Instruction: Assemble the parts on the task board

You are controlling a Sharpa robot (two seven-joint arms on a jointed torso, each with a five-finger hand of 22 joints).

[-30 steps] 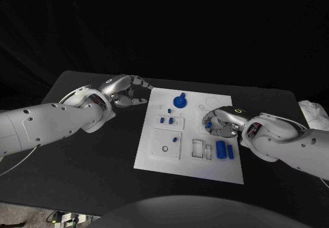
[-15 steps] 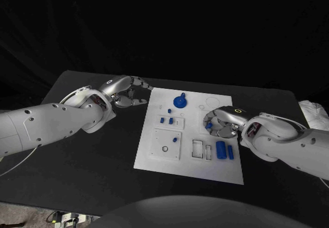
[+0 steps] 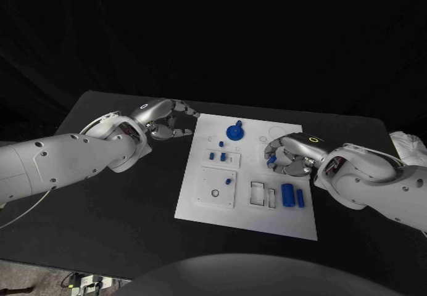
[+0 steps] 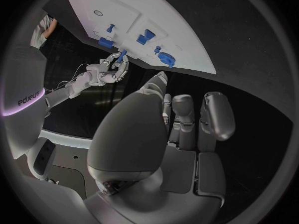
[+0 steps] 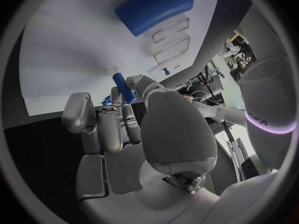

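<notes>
Head view showed the right hand (image 3: 292,155) grasping a blue peg (image 5: 123,87) over the board (image 3: 200,203); left hand (image 3: 165,119) empty, fingers apart, beside the board

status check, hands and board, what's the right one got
Right hand over task board, pinching a small blue part. Left hand holds nothing, fingers apart, beside board's edge. Nothing blocking.

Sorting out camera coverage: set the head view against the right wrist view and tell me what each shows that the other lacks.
Head view alone: the whole task board on the black table, the round blue part near its far edge, and the left hand beside the board, holding nothing. Right wrist view alone: a close look at the small blue peg pinched in the right hand's fingers. Both: the right hand over the board and the large blue block.
</notes>
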